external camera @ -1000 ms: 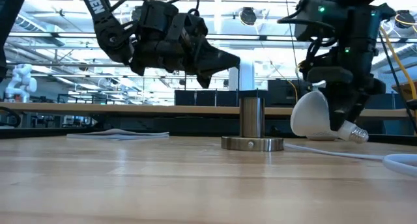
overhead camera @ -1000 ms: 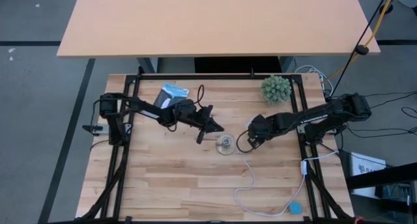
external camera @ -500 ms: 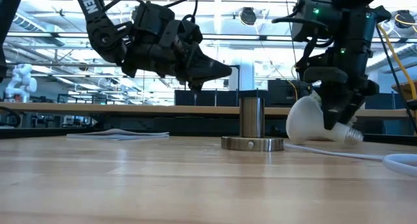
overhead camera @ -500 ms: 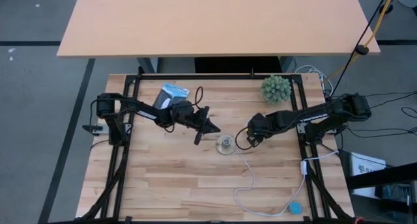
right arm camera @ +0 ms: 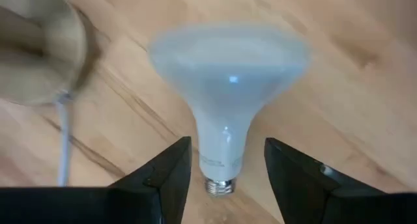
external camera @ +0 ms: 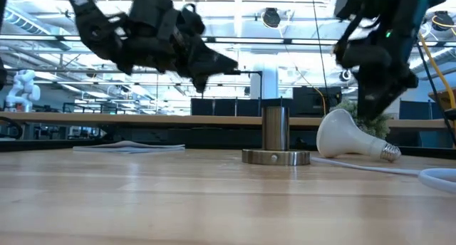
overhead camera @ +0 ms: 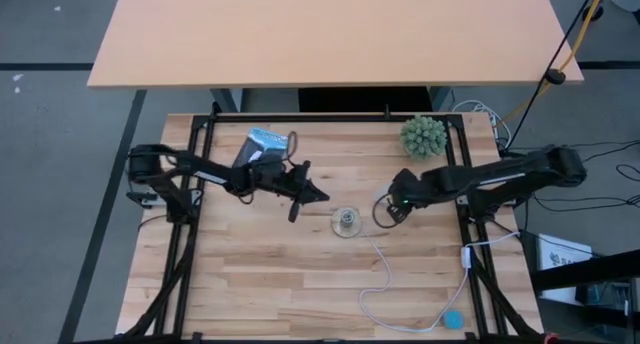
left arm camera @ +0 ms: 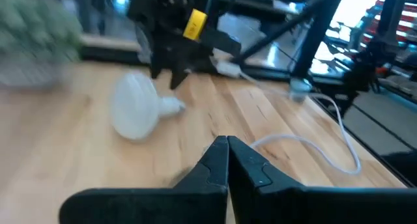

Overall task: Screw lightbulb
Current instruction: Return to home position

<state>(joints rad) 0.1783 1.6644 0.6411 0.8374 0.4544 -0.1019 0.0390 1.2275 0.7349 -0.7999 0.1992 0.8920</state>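
Note:
The white lightbulb (external camera: pixel 348 134) lies on its side on the wooden table, resting on its dome's edge and its grey screw base (external camera: pixel 389 153), just right of the socket (external camera: pixel 276 142). My right gripper (right arm camera: pixel 228 146) hangs open above it, pointing down, one finger on either side of the bulb's neck (right arm camera: pixel 221 142) and clear of it. My left gripper (overhead camera: pixel 320 196) is shut on nothing, in the air left of the socket (overhead camera: pixel 346 222), pointing about level toward it. In the left wrist view the bulb (left arm camera: pixel 133 110) lies beyond its shut fingertips (left arm camera: pixel 227 142).
The socket's white cord (overhead camera: pixel 385 274) runs toward the near right corner, passing a small blue thing (overhead camera: pixel 454 319), then on off the table's right edge. A spiky green plant (overhead camera: pixel 424 136) stands at the far right. A blue and white packet (overhead camera: pixel 265 142) lies at the far left, behind my left arm.
My right gripper has let go of the lightbulb and risen; the bulb, held tilted a second ago, now lies on its side on the table. My left gripper, still shut, has drawn back toward the table's left edge, away from the socket.

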